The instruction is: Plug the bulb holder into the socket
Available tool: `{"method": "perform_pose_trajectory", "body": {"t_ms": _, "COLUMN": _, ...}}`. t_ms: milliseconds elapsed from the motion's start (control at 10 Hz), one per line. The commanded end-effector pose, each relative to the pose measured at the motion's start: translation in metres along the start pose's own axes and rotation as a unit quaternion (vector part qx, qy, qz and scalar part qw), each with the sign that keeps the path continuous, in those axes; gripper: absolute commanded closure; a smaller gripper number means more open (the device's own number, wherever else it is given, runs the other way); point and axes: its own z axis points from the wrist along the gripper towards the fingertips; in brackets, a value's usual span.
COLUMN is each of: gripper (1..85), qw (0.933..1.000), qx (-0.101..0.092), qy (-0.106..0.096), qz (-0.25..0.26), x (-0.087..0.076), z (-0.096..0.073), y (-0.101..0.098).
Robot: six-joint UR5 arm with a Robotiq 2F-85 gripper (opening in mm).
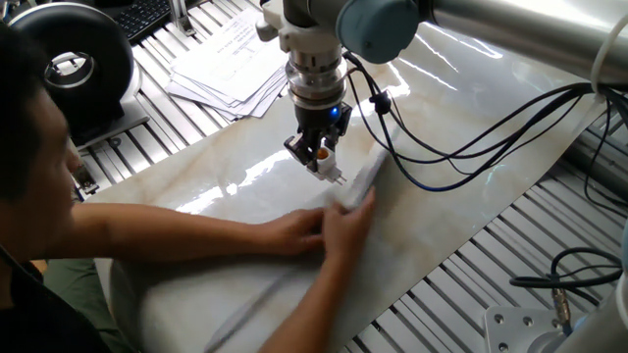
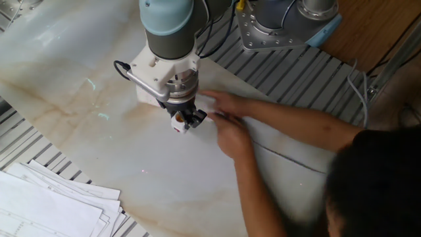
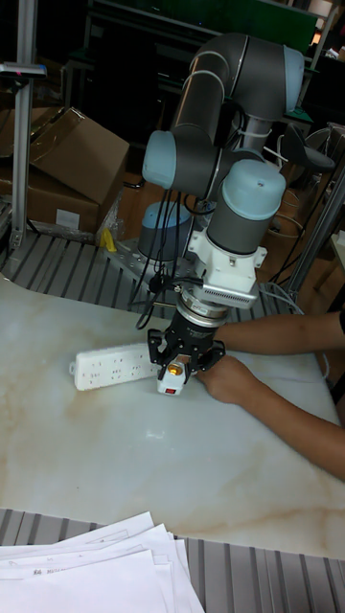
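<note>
While my gripper [image 3: 178,367] clamps the light, rigid bulb holder [image 3: 173,375] by its plastic sides, it hangs above the socket [image 3: 115,365], which stretches toward nine o'clock, steadied by a person's hands [image 1: 339,221].

The arm drops from the top centre of the tall fixed view, wrist vertical, claw [image 3: 178,372] pointing straight down at mid-frame, its fingers [image 1: 303,150] closed on the bulb holder [image 3: 172,375].
</note>
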Motion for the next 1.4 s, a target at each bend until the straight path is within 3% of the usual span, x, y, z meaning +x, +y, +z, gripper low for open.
{"method": "perform_pose_trajectory", "body": {"t_ms": 0, "gripper": 84.3, "qw": 0.9999, "qx": -0.005, "qy": 0.002, "qz": -0.013, "x": 0.000, "z": -0.001, "y": 0.001}}
{"method": "perform_pose_trajectory", "body": {"t_ms": 400, "gripper": 84.3, "qw": 0.9997, "qx": -0.004, "qy": 0.002, "qz": -0.023, "x": -0.001, "z": -0.001, "y": 0.001}}
{"method": "perform_pose_trajectory", "body": {"t_ms": 500, "gripper": 84.3, "qw": 0.9981, "qx": 0.000, "qy": 0.001, "qz": -0.061, "x": -0.001, "z": -0.002, "y": -0.001}}
{"method": "perform_pose_trajectory", "body": {"t_ms": 600, "gripper": 84.3, "qw": 0.9953, "qx": -0.012, "qy": -0.002, "qz": -0.096, "x": -0.004, "z": -0.005, "y": 0.012}}
{"method": "perform_pose_trajectory", "body": {"t_ms": 700, "gripper": 84.3, "qw": 0.9874, "qx": 0.005, "qy": -0.007, "qz": -0.158, "x": -0.010, "z": -0.009, "y": 0.007}}
{"method": "perform_pose_trajectory", "body": {"t_ms": 800, "gripper": 84.3, "qw": 0.9775, "qx": -0.010, "qy": -0.016, "qz": -0.210, "x": -0.013, "z": -0.010, "y": 0.018}}
{"method": "perform_pose_trajectory", "body": {"t_ms": 1000, "gripper": 84.3, "qw": 0.9561, "qx": -0.023, "qy": -0.032, "qz": -0.290, "x": -0.020, "z": -0.011, "y": 0.028}}
{"method": "perform_pose_trajectory", "body": {"t_ms": 1200, "gripper": 84.3, "qw": 0.9221, "qx": 0.002, "qy": -0.019, "qz": -0.387, "x": -0.021, "z": -0.012, "y": 0.009}}
{"method": "perform_pose_trajectory", "body": {"t_ms": 1300, "gripper": 84.3, "qw": 0.9044, "qx": 0.001, "qy": -0.011, "qz": -0.426, "x": -0.019, "z": -0.012, "y": 0.005}}
